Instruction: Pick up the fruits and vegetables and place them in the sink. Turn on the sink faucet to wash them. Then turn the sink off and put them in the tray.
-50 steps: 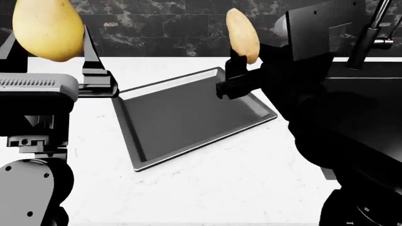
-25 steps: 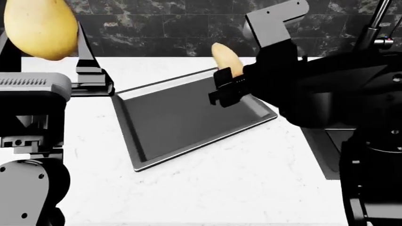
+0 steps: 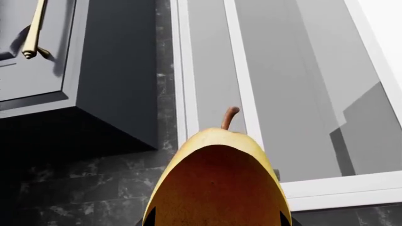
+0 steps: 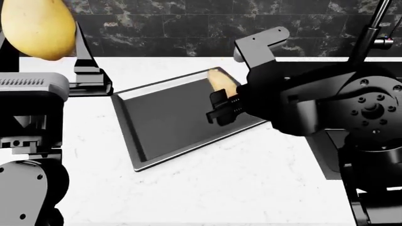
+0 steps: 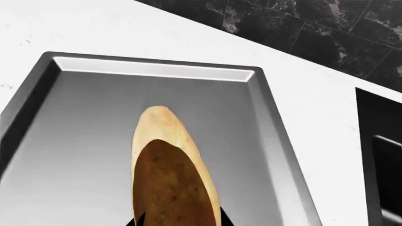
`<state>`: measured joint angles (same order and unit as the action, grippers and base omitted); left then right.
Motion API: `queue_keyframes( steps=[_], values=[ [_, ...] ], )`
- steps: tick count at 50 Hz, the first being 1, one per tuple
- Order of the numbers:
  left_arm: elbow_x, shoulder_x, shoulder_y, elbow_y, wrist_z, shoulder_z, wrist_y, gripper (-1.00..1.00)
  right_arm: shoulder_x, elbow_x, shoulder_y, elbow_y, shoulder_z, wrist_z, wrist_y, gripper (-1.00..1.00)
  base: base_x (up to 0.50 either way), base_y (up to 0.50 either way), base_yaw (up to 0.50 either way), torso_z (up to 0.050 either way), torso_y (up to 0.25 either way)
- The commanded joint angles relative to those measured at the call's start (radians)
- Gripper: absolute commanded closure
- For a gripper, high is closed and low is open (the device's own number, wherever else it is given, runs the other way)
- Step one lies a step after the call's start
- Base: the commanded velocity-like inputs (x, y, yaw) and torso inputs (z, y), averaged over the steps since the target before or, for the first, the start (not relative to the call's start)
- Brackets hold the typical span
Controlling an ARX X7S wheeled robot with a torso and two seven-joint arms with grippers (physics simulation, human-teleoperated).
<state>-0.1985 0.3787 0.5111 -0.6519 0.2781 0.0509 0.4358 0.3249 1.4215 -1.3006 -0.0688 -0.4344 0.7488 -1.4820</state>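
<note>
Tan potato point(image 4: 221, 82), pinched in the right gripper point(image 4: 221, 104), hangs over the far right part of the tray point(image 4: 164, 123), whose floor below it is bare. Letting go from this height, I judge, could send it rolling over the low rim toward the sink point(image 5: 379, 155). High to the left, the left gripper point(image 4: 47, 47) clasps the yellow fruit point(image 4: 37, 28).
</note>
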Motion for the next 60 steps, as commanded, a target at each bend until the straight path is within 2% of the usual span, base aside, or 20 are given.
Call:
queue_keyframes(
  steps=[1,2,3,27,30,36,44,53,60],
  values=[
    [-0.038,0.002,0.003,-0.006,0.019,-0.007,-0.006,1.0,0.009,0.001,0.005,-0.013,-0.029,-0.011,0.021,1.0,0.0,0.0,0.0,0.0,0.0],
    [-0.038,0.003,0.003,-0.006,0.019,-0.007,-0.006,1.0,0.01,0.005,0.004,-0.01,-0.029,-0.009,0.021,1.0,0.0,0.0,0.0,0.0,0.0],
    [-0.038,0.003,0.003,-0.006,0.02,-0.007,-0.006,1.0,0.011,0.008,0.003,-0.008,-0.029,-0.007,0.022,-1.0,0.0,0.0,0.0,0.0,0.0],
    [-0.043,0.01,0.005,-0.008,0.025,0.003,0.006,1.0,0.033,0.018,-0.006,0.003,-0.045,-0.013,0.071,-1.0,0.0,0.0,0.0,0.0,0.0],
    [-0.055,0.024,0.027,-0.012,0.012,0.041,0.094,1.0,0.055,0.004,-0.02,0.053,-0.034,-0.011,0.093,-1.0,0.0,0.0,0.0,0.0,0.0],
    [-0.003,0.057,0.159,0.028,-0.02,0.227,0.319,1.0,0.11,0.035,-0.023,0.162,0.037,0.043,0.13,-1.0,0.0,0.0,0.0,0.0,0.0],
    [-0.019,0.045,0.309,0.128,-0.113,0.351,0.439,1.0,0.181,0.132,0.022,0.269,0.109,0.139,0.135,-1.0,0.0,0.0,0.0,0.0,0.001],
    [-0.128,-0.008,0.407,0.229,-0.204,0.331,0.584,1.0,0.227,0.191,0.07,0.347,0.151,0.2,0.158,-1.0,0.0,0.0,0.0,0.0,0.0],
    [-0.135,-0.02,0.423,0.305,-0.228,0.361,0.592,1.0,0.237,0.216,0.078,0.36,0.151,0.227,0.162,-1.0,0.0,0.0,0.0,0.0,0.0]
  ],
)
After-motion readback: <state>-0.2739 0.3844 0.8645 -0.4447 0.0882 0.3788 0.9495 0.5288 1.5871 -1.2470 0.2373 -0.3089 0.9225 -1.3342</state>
